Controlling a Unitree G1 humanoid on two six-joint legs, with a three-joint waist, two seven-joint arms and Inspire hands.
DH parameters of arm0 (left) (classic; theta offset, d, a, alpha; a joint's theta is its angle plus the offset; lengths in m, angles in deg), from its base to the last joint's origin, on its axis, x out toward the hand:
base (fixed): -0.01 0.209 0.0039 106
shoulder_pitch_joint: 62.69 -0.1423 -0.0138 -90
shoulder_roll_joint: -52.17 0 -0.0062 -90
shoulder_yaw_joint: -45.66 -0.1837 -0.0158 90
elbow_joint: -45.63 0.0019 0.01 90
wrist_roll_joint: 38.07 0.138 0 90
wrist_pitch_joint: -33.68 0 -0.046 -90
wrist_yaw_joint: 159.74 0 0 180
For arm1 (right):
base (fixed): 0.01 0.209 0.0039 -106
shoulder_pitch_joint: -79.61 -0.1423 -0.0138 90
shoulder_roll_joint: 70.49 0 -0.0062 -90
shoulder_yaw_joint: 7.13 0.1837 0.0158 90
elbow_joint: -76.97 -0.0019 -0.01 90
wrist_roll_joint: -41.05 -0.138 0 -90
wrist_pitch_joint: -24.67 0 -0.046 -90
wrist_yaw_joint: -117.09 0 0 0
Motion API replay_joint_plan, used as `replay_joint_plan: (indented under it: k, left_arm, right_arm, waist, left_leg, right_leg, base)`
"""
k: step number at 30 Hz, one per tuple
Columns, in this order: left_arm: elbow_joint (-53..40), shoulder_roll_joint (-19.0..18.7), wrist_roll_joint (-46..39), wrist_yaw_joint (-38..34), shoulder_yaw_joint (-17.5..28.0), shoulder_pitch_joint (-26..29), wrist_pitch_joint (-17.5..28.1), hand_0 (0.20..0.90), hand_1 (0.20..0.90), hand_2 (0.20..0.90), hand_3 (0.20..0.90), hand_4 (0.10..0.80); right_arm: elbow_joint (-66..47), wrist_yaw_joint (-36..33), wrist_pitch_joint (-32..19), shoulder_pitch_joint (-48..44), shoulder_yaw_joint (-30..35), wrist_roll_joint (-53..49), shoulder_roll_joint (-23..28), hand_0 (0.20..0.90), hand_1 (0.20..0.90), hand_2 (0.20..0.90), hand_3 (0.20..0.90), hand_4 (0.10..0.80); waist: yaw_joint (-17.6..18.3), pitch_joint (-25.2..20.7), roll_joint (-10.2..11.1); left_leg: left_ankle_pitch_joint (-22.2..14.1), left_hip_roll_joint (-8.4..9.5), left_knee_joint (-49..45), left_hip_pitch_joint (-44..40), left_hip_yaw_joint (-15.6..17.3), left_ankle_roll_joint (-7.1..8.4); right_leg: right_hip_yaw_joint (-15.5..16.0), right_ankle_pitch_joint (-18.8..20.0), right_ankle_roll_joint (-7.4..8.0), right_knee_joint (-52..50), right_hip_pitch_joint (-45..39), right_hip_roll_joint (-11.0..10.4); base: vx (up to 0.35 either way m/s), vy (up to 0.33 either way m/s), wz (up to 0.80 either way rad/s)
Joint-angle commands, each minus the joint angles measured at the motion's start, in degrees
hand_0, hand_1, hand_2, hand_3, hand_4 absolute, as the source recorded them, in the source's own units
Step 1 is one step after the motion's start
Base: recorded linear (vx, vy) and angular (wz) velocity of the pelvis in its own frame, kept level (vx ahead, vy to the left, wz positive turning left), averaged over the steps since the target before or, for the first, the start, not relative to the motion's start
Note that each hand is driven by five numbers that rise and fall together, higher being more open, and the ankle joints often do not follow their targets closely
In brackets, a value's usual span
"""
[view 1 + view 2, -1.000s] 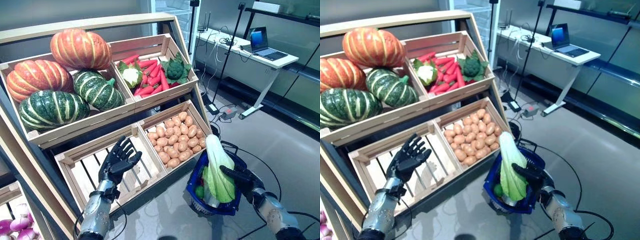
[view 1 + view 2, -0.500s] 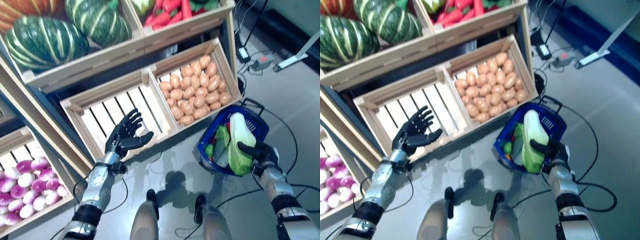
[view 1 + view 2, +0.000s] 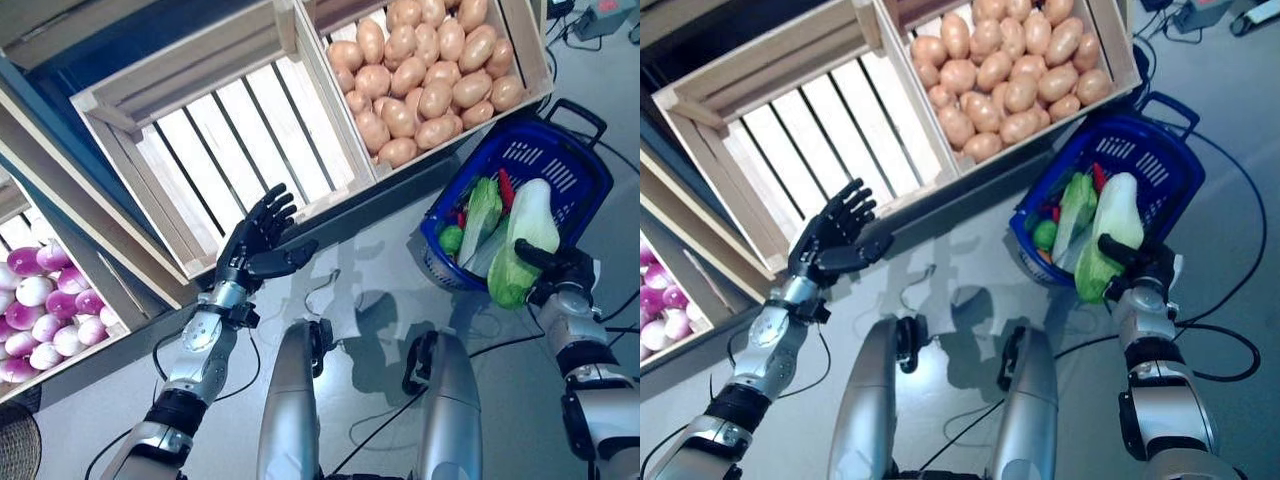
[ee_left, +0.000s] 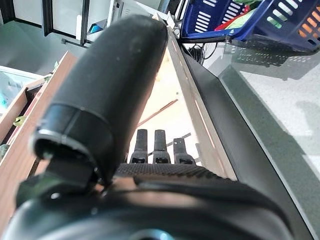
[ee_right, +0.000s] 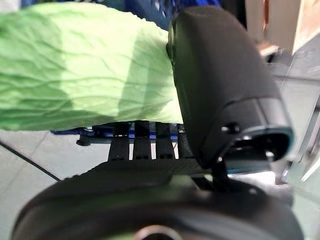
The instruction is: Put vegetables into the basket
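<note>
The right hand (image 3: 560, 268) grips a pale green cabbage (image 3: 525, 238), thumb over the leafy end and fingers beneath, as the right wrist view shows – the cabbage lies across the near right rim of the blue basket (image 3: 573, 160), its white stalk end reaching in over the basket and its leafy end hanging out over the rim toward the hand. Inside the basket sit another leafy green (image 3: 480, 210), a small round green vegetable (image 3: 450, 239) and a red one (image 3: 506, 188). The basket stands on the grey floor (image 3: 360, 280), just beside the near right corner of a wooden crate of potatoes (image 3: 425, 70). To the left of that crate is an empty slatted crate (image 3: 220, 150). The left hand (image 3: 258, 243) hovers in front of the empty crate's near edge, fingers spread and straight, holding nothing. Further left, a lower crate holds purple and white turnips (image 3: 40, 320)
</note>
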State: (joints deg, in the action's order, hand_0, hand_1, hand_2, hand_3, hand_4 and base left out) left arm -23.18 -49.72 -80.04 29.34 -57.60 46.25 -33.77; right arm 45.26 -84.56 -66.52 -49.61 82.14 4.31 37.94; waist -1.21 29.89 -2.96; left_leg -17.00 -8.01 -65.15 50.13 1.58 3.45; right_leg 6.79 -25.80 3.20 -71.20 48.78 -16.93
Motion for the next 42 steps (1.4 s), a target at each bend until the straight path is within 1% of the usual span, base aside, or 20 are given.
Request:
replay_joint_plan:
  k: [1,6,11,15,19,21,25,28,30,31,32,33,35,37,38,41,42]
  left_arm:
    - [-8.1,-2.2,-3.0,-0.1,0.0,5.1,9.3,0.900,0.900,0.900,0.900,0.800]
    - [-9.9,-3.0,-3.4,0.4,0.2,4.2,8.8,0.900,0.900,0.900,0.900,0.800]
    - [-9.5,-3.1,-4.5,1.4,0.8,3.7,7.8,0.900,0.900,0.900,0.900,0.800]
    - [-9.8,-3.0,-5.3,3.3,1.5,2.4,6.8,0.900,0.900,0.900,0.900,0.800]
    - [-9.6,-3.0,-5.8,4.9,1.9,1.2,5.8,0.900,0.900,0.900,0.900,0.800]
    - [-8.9,-2.8,-6.0,5.9,2.2,0.6,5.1,0.900,0.900,0.900,0.900,0.800]
    - [-8.3,-2.7,-5.7,6.9,2.4,0.0,3.9,0.900,0.900,0.900,0.900,0.800]
    - [-7.8,-2.4,-5.0,7.8,2.9,-0.8,2.8,0.900,0.900,0.900,0.900,0.800]
    - [-7.5,-2.1,-4.1,8.1,3.6,-1.7,1.7,0.900,0.900,0.900,0.900,0.800]
    - [-7.4,-2.0,-3.9,8.0,3.6,-1.8,1.6,0.900,0.900,0.900,0.900,0.800]
    - [-6.7,-1.7,-3.5,8.2,4.1,-2.4,1.0,0.900,0.900,0.900,0.900,0.800]
    - [-6.4,-1.5,-3.2,8.4,4.4,-2.9,0.8,0.900,0.900,0.900,0.900,0.800]
    - [-6.0,-1.3,-3.2,9.4,5.0,-3.7,0.0,0.900,0.900,0.900,0.900,0.800]
    - [-5.9,-0.1,-1.2,9.4,5.7,-5.8,-1.0,0.900,0.900,0.900,0.900,0.800]
    - [-5.8,0.7,-0.3,9.0,6.1,-7.2,-1.4,0.900,0.900,0.900,0.900,0.800]
    - [-5.0,1.8,1.5,8.6,7.2,-9.4,-1.1,0.900,0.900,0.900,0.900,0.800]
    - [-4.9,2.4,3.0,7.8,7.5,-10.5,-0.6,0.900,0.900,0.900,0.900,0.800]
  right_arm:
    - [1.1,-5.1,-8.9,-6.8,1.9,-2.6,8.6,0.900,0.900,0.900,0.900,0.800]
    - [-2.8,-5.7,-10.1,-6.3,2.1,-2.2,9.2,0.900,0.900,0.900,0.900,0.800]
    - [-5.2,-4.2,-9.5,-4.7,2.5,-1.8,9.1,0.900,0.900,0.900,0.900,0.800]
    - [-6.9,-1.2,-9.3,-2.8,2.9,-0.7,9.1,0.900,0.900,0.900,0.900,0.800]
    - [-8.7,0.8,-9.4,-1.1,2.8,-0.9,8.5,0.900,0.900,0.900,0.900,0.800]
    - [-9.4,2.5,-9.5,0.1,3.0,-1.0,7.9,0.900,0.900,0.900,0.900,0.800]
    - [-9.7,5.3,-9.4,1.7,3.3,-1.1,7.5,0.900,0.900,0.900,0.900,0.800]
    - [-10.3,7.4,-9.4,3.1,2.8,-0.8,6.4,0.900,0.900,0.900,0.900,0.800]
    - [-11.8,9.5,-8.9,4.8,2.5,-1.1,5.2,0.900,0.900,0.900,0.900,0.800]
    - [-12.1,10.1,-8.9,5.1,2.4,-1.4,4.9,0.900,0.900,0.900,0.900,0.800]
    - [-13.5,11.0,-8.6,6.5,2.2,-1.5,3.6,0.900,0.900,0.900,0.900,0.800]
    - [-14.7,12.1,-8.6,7.6,2.1,-1.7,2.7,0.900,0.900,0.900,0.900,0.800]
    - [-16.7,13.2,-8.5,9.5,1.7,-1.7,1.0,0.900,0.900,0.900,0.900,0.800]
    - [-19.7,14.7,-7.8,12.9,1.8,-1.0,-1.7,0.900,0.900,0.900,0.900,0.800]
    - [-22.0,16.1,-7.3,15.1,1.5,-1.0,-3.5,0.900,0.900,0.900,0.900,0.800]
    - [-25.1,19.3,-7.1,18.2,0.7,-0.6,-6.0,0.900,0.900,0.900,0.900,0.800]
    - [-27.3,19.9,-7.0,20.1,0.0,0.0,-7.9,0.900,0.900,0.900,0.900,0.800]
  waist:
    - [-0.2,-1.7,-1.2]
    - [0.0,-2.3,-1.2]
    - [0.2,-2.9,-0.7]
    - [0.2,-4.1,0.0]
    - [0.0,-5.3,0.7]
    - [0.0,-6.4,1.2]
    - [-0.4,-8.3,2.1]
    - [-0.7,-10.2,2.7]
    - [-0.9,-12.0,3.2]
    - [-0.9,-12.3,3.3]
    - [-1.0,-13.6,3.6]
    - [-1.0,-14.3,3.9]
    - [-1.1,-15.7,4.2]
    - [-1.4,-18.0,4.5]
    - [-1.5,-19.5,4.6]
    - [-1.5,-21.8,4.6]
    - [-1.5,-22.7,4.5]
  left_leg:
    - [-10.2,1.12,-4.9,-3.6,0.6,-4.70]
    - [-10.4,1.28,-6.3,-2.3,0.4,-4.86]
    - [-10.6,0.98,-6.4,-3.0,0.4,-4.67]
    - [-10.0,0.66,-4.5,-5.6,0.5,-4.44]
    - [-9.5,0.04,-1.1,-9.4,0.7,-4.28]
    - [-8.7,-0.61,2.3,-12.5,1.2,-4.06]
    - [-6.6,-1.11,8.3,-17.1,1.6,-3.85]
    - [-4.1,-1.52,14.7,-21.4,1.9,-3.42]
    - [-1.5,-1.63,20.8,-25.4,2.7,-2.75]
    - [-0.9,-1.60,22.1,-26.3,2.9,-2.58]
    - [1.1,-1.57,26.8,-29.2,3.6,-2.22]
    - [3.4,-1.58,30.2,-31.0,4.3,-2.27]
    - [5.2,-1.47,34.6,-34.2,5.0,-1.84]
    - [8.0,-1.05,41.9,-38.9,5.6,-1.42]
    - [9.9,-0.54,46.7,-41.9,6.0,-1.19]
    - [13.2,-0.07,54.4,-45.9,6.6,-0.84]
    - [14.4,0.11,57.8,-47.9,6.7,-0.71]
  right_leg:
    - [0.7,0.6,-4.60,0.3,-2.7,0.9]
    - [0.9,0.2,-4.77,-1.0,-1.4,1.2]
    - [1.1,0.2,-4.69,-0.9,-2.2,1.3]
    - [1.6,1.0,-4.56,1.2,-4.8,1.2]
    - [1.5,1.6,-4.32,4.4,-8.4,1.5]
    - [1.7,2.5,-4.22,7.2,-11.5,1.4]
    - [2.3,4.5,-4.14,12.4,-16.3,1.3]
    - [2.8,6.5,-3.91,18.1,-20.9,1.9]
    - [3.9,8.5,-3.45,24.3,-25.4,2.8]
    - [4.1,9.0,-3.33,25.7,-26.4,2.9]
    - [4.8,10.4,-2.92,30.3,-29.4,3.6]
    - [5.5,12.2,-3.00,33.9,-31.3,4.0]
    - [6.0,13.8,-2.51,39.2,-34.8,4.9]
    - [6.5,16.2,-1.58,47.4,-39.6,6.2]
    - [6.6,18.0,-0.90,52.9,-42.7,7.0]
    - [7.2,20.8,-0.08,60.6,-47.0,7.7]
    - [7.1,22.0,0.30,63.8,-48.9,7.9]
  base:
    - [-0.035,-0.019,0.03]
    - [-0.019,-0.024,0.02]
    - [0.016,-0.008,-0.03]
    - [0.044,-0.010,-0.04]
    - [0.064,-0.017,-0.03]
    - [0.094,-0.016,0.00]
    - [0.080,-0.008,0.00]
    - [0.090,-0.003,-0.05]
    - [0.112,-0.009,-0.08]
    - [0.131,-0.011,-0.04]
    - [0.086,-0.010,-0.02]
    - [0.123,-0.016,-0.07]
    - [0.132,-0.018,-0.17]
    - [0.211,-0.019,-0.16]
    - [0.178,-0.010,-0.06]
    - [0.133,0.013,-0.06]
    - [0.112,0.031,-0.08]
